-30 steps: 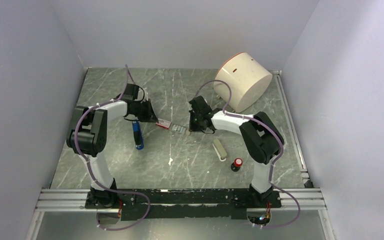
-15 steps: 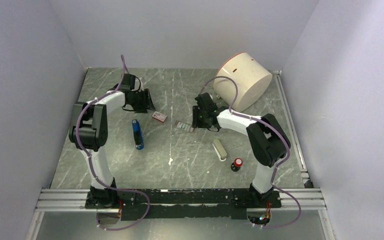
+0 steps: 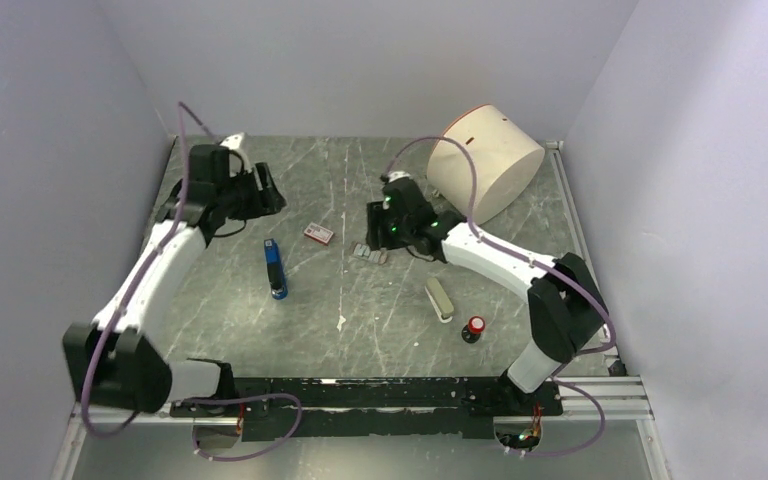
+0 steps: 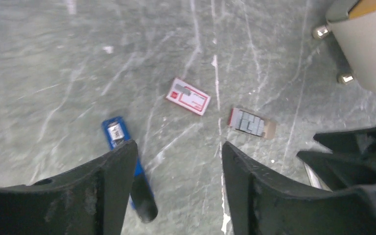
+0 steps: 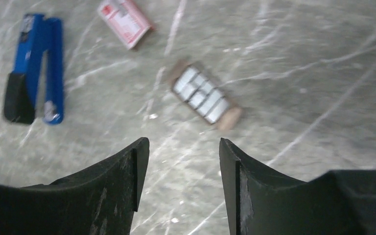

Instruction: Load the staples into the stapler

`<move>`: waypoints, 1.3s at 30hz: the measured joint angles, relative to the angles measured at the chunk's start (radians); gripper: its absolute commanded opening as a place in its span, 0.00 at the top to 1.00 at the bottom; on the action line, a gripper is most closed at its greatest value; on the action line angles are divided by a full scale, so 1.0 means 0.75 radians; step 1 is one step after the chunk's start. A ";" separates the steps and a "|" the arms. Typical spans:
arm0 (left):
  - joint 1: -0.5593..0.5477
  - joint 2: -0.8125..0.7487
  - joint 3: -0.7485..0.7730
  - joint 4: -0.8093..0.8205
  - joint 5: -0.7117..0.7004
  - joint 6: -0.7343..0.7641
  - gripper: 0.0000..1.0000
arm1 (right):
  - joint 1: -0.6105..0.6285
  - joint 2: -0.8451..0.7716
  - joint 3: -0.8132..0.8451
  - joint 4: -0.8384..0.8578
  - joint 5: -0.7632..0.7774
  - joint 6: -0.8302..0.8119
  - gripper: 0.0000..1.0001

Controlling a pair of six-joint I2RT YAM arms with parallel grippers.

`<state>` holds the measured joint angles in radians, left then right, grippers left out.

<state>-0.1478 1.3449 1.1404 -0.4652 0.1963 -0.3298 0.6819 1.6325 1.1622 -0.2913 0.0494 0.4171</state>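
The blue stapler (image 3: pixel 276 268) lies flat on the grey marble table left of centre. To its right lies the pinkish-red and white staples box (image 3: pixel 318 234), and further right its cardboard tray with the grey staples (image 3: pixel 370 254). My left gripper (image 3: pixel 266 192) hangs open behind and left of the stapler, holding nothing. My right gripper (image 3: pixel 384 226) stands open just behind the tray, also with nothing in it. In the left wrist view the gripper (image 4: pixel 178 147) looks down on the stapler (image 4: pixel 113 131), box (image 4: pixel 188 96) and staples (image 4: pixel 251 123). In the right wrist view the gripper (image 5: pixel 183 142) is above the staples (image 5: pixel 205 95), stapler (image 5: pixel 34 63) and box (image 5: pixel 124 17).
A round beige container (image 3: pixel 485 160) lies on its side at the back right. A beige-olive bar (image 3: pixel 439 298) and a red-capped black bottle (image 3: pixel 474 327) sit near the right arm. White walls close in the table on three sides.
Both grippers have opened and let go: the box and the staples tray now lie apart on the table. The left arm has drawn back to the left, the right arm slightly back.
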 measured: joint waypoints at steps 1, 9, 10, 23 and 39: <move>0.001 -0.054 -0.014 -0.023 -0.034 -0.005 0.23 | 0.037 -0.007 0.003 0.001 0.007 0.001 0.39; 0.001 -0.613 -0.104 -0.270 -0.277 -0.084 0.04 | 0.463 -0.094 -0.041 0.088 0.208 0.100 0.26; 0.001 -0.675 -0.107 -0.293 -0.283 -0.091 0.04 | 0.497 -0.101 -0.049 0.096 0.235 0.110 0.26; 0.001 -1.007 -0.215 -0.468 -0.219 -0.152 0.04 | 0.626 -0.045 0.051 -0.018 0.510 0.137 0.04; 0.001 -1.286 -0.280 -0.639 -0.328 -0.419 0.13 | 0.785 0.275 0.205 0.099 0.427 0.346 0.15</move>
<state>-0.1474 0.3805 0.9302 -0.9443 -0.0498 -0.6437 1.2705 1.8385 1.3163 -0.2173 0.3698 0.6769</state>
